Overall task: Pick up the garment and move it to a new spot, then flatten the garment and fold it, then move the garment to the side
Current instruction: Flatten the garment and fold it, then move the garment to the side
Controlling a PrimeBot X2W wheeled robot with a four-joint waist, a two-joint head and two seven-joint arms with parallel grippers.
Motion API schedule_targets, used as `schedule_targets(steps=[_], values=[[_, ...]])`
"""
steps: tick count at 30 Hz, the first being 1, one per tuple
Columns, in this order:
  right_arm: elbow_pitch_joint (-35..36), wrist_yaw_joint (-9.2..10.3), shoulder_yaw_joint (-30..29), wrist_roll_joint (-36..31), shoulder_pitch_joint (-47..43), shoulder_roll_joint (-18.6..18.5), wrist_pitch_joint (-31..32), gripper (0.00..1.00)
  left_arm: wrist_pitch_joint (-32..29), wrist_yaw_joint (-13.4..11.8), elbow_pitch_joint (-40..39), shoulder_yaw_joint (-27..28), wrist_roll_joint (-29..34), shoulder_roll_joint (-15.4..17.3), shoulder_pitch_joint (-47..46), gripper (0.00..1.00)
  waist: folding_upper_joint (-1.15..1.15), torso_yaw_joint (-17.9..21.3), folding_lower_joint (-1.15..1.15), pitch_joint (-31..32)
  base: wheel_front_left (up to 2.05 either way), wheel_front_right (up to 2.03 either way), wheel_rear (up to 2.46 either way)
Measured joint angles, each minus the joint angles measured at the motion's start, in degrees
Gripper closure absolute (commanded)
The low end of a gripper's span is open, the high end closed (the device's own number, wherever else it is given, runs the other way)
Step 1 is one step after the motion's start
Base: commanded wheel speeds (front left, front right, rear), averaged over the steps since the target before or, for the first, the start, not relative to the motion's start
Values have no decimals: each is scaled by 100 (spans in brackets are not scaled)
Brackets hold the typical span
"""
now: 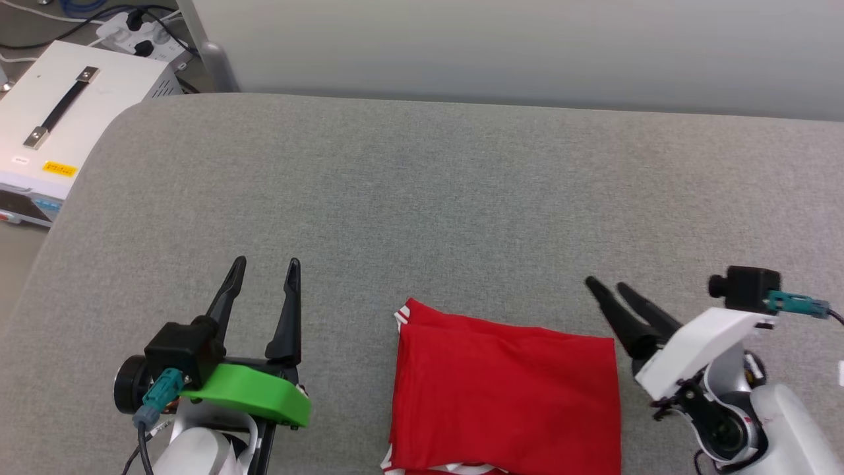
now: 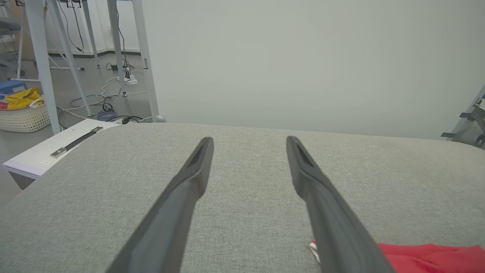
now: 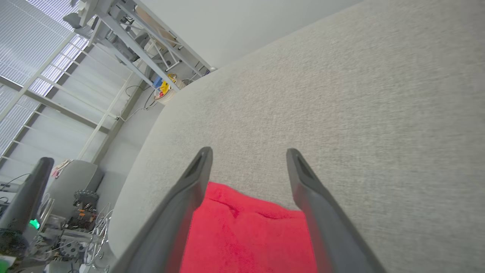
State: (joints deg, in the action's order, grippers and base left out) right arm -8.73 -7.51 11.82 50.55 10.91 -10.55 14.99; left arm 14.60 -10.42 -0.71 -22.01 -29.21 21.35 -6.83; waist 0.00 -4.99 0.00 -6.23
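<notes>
The head view takes in both claws at once, with the garment [image 1: 508, 389] lying flat on the grey fabric worktop [image 1: 422, 185] at the bottom centre of the frame, between them and touching neither. It is folded into a rough rectangle of bright red. White-and-red striped trim peeps out at its upper left corner and along its lower edge, where it runs off the frame.

The left claw [image 1: 266, 265], at lower left, is spread wide and holds nothing. The right claw [image 1: 605, 285], at lower right, is seen edge-on there. Its own wrist view shows the right claw [image 3: 248, 151] spread wide and empty, with red cloth [image 3: 250, 235] beneath it at bottom centre.

The left wrist view puts a red corner [image 2: 428, 256] at lower right, partly behind one finger of the left claw [image 2: 249, 141], and adds a woven basket [image 2: 22, 117] of yellow cloth at far left.

A white box [image 1: 59, 112] with a black handle and a power strip [image 1: 142, 36] sit off the worktop at the head view's upper left.
</notes>
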Motion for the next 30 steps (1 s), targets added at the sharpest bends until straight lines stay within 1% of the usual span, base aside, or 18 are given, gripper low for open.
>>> schedule_targets(steps=[4, 7, 8, 9, 12, 16, 19, 20, 24, 30], values=[[-8, 0, -733, -1123, -175, -51, -630, 0, 0, -25, 16, 53, -2, 10, 74, 0, 0, 118, 0, 47, 0, 0, 0], [164, 0, -1273, -2035, -310, -3, -1036, 0, 0, -52, 42, 112, -7, 9, 118, 0, 0, 198, 0, 77, 0, 0, 0], [498, 0, -1690, -2808, -447, 109, -1401, 0, 1, -69, 80, 193, -20, 5, 144, 0, 0, 260, 0, 120, 0, 0, 0], [638, 0, -1760, -3047, -497, 136, -1521, 0, 1, -70, 92, 216, -22, 5, 168, 0, 0, 280, 0, 136, 0, 0, 0], [1003, 0, -1809, -3496, -643, 187, -1782, 0, 5, -116, 151, 276, -60, -1, 268, 0, 0, 324, 0, 201, 0, 0, 0], [1446, 0, -1703, -3905, -976, 280, -1913, 0, 7, -129, 165, 308, -58, -18, 398, 0, 0, 362, 0, 316, 0, 0, 0], [1739, 0, -1596, -4066, -1291, 368, -1918, 0, 7, -147, 179, 318, -52, -21, 516, 0, 0, 372, 0, 413, 0, 0, 0], [1937, 0, -1529, -4112, -1560, 460, -1842, 0, 7, -193, 204, 322, -41, -19, 624, 0, 0, 383, -1, 517, 0, 0, 0], [2115, 0, -1528, -4134, -1837, 539, -1766, 0, 7, -193, 212, 320, -8, -13, 727, 0, 0, 398, -1, 635, 0, 0, 0], [2247, 0, -1514, -4176, -1934, 632, -1662, 0, 7, -192, 245, 313, -9, -11, 738, 0, 0, 457, -1, 692, 0, 0, 0]])
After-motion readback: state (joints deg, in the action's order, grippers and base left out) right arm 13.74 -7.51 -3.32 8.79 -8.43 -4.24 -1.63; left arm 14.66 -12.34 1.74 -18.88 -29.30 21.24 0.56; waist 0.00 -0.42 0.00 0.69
